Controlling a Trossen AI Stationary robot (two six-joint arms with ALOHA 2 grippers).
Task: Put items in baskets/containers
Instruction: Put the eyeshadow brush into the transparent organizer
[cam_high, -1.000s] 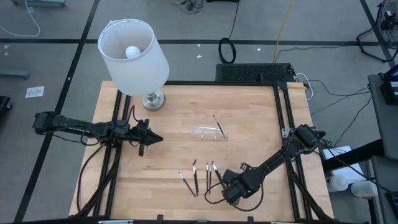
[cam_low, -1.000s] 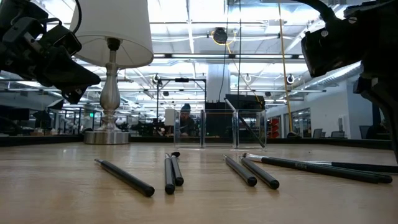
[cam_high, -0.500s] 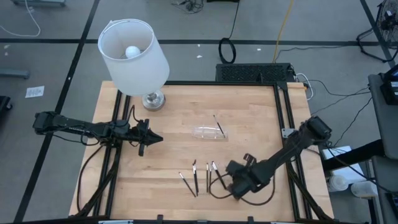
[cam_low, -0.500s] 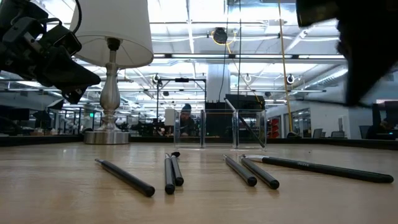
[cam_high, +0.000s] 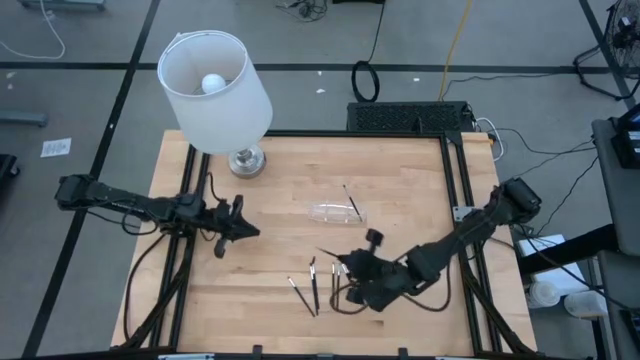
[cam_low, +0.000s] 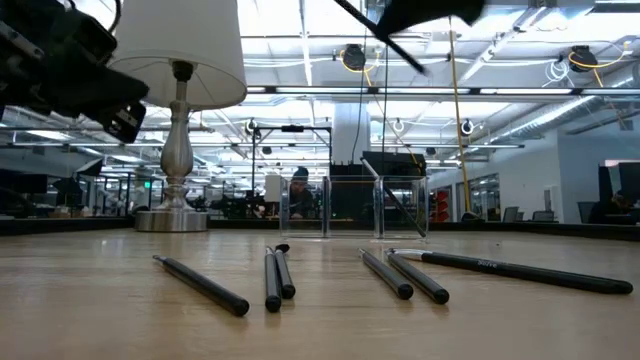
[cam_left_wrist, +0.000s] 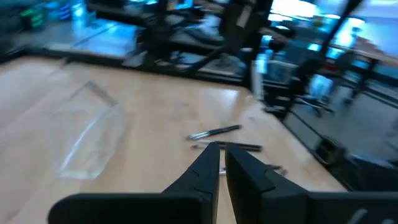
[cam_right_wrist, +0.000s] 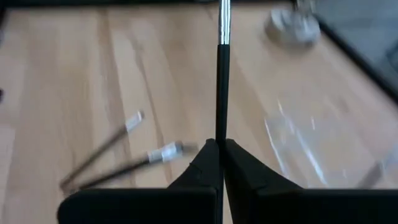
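Observation:
My right gripper (cam_high: 349, 264) hangs above the table's near middle, shut on one thin dark stick (cam_right_wrist: 219, 81); the low view shows this stick (cam_low: 392, 42) high over the table. Several more sticks (cam_high: 316, 283) lie flat on the wood below and to the left of it, and they show in a row in the low view (cam_low: 272, 280). The clear oblong tray (cam_high: 335, 213) rests on the table beyond them with one stick (cam_high: 351, 203) leaning in it. My left gripper (cam_high: 245, 232) hovers shut at the table's left, holding nothing. My right gripper pinches the stick's dark handle (cam_right_wrist: 219, 138) between its two fingers. The stick runs forward along the fingers, and its silver-banded end (cam_right_wrist: 222, 15) points away toward the table's left. The fingers slant downward from the table's right. The stick is lifted clear of the table.
A lamp with a white shade (cam_high: 214, 85) and a metal foot (cam_high: 246, 160) stands at the table's far left corner. Black frame rails (cam_high: 455, 190) run along the table's right side. Bare wood lies between the tray and my left gripper.
My right gripper has risen from the table's near right with the stick, tipped from pointing down toward level, and gone toward the table's left. The stick is now lifted clear. My left gripper has swung slightly toward the near edge.

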